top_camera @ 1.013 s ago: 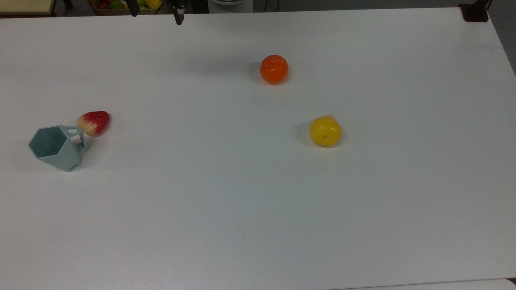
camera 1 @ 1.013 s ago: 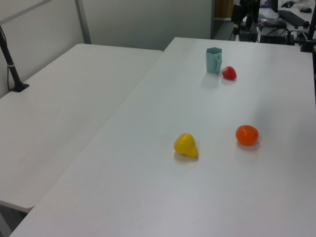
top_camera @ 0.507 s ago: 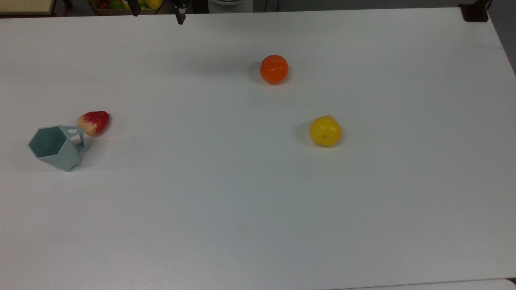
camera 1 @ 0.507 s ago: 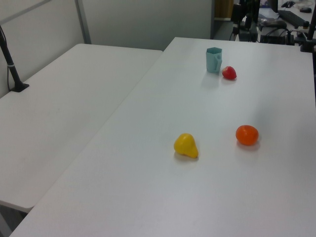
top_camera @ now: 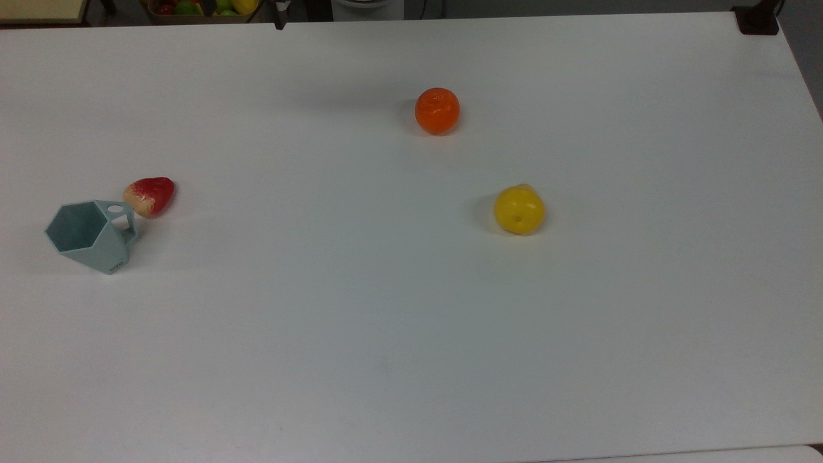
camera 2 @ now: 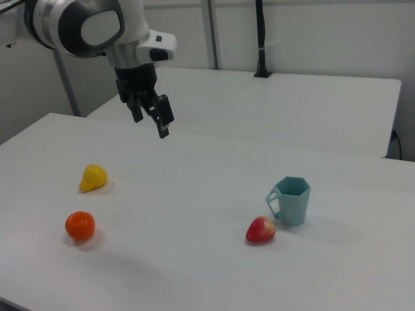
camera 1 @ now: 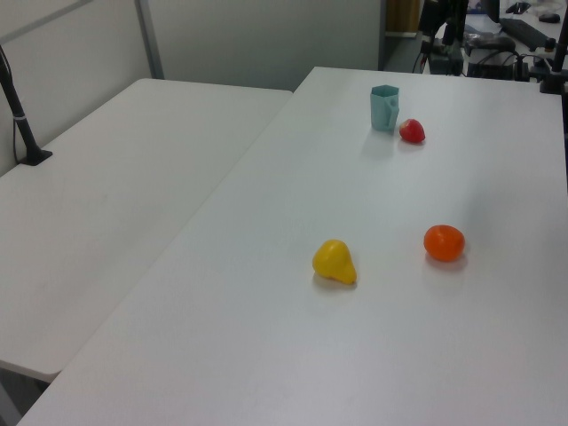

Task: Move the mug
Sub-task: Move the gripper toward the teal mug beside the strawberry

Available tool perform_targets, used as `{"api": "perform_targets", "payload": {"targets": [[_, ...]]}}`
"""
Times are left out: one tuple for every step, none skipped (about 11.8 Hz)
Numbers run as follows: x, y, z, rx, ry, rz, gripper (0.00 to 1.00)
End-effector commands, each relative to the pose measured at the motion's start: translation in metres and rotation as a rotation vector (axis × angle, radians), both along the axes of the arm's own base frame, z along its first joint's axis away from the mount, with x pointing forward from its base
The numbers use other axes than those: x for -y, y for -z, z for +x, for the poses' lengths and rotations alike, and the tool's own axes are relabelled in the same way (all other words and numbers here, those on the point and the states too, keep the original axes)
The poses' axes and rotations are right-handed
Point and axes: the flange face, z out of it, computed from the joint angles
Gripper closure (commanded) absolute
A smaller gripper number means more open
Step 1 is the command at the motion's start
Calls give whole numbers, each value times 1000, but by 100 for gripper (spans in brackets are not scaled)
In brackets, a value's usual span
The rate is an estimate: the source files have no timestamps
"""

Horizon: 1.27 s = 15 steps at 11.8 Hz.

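Gripper (camera 2: pixel 150 119) high above the table (top_camera: pixel 386 321), jaws spread and empty, mug (camera 2: pixel 291 200) untouched.

In the right view the mug stands upright well below the jaws and off to the right view's right, with the strawberry (camera 2: pixel 260 229) just beside its handle. My worry: a descent toward the handle could knock the strawberry, or a pinch on the thin faceted wall could tip the mug. Whether handle and strawberry touch is unclear.

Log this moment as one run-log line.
gripper: open, raised above table, holding nothing | mug: upright, untouched | strawberry: beside mug handle | task: not started
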Motion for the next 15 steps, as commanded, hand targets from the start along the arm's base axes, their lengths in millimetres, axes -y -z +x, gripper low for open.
{"api": "perform_targets", "payload": {"targets": [[16, 5, -4, 46, 38, 22, 0], [30, 13, -2, 50, 67, 20, 0], [40, 26, 4, 41, 90, 20, 0], [52, 40, 11, 32, 136, 20, 0], [60, 52, 19, 38, 168, 18, 0], [71, 65, 26, 35, 206, 18, 0], [77, 76, 33, 35, 244, 12, 0], [79, 87, 41, 34, 279, 12, 0], [80, 103, 47, 22, 316, 14, 0], [79, 110, 53, 31, 345, 16, 3], [78, 116, 59, 51, 365, 15, 3], [78, 119, 61, 66, 377, 15, 3], [80, 126, 64, 74, 418, 21, 5], [83, 132, 72, 111, 486, 27, 6], [86, 142, 79, 134, 534, 26, 6]]}}
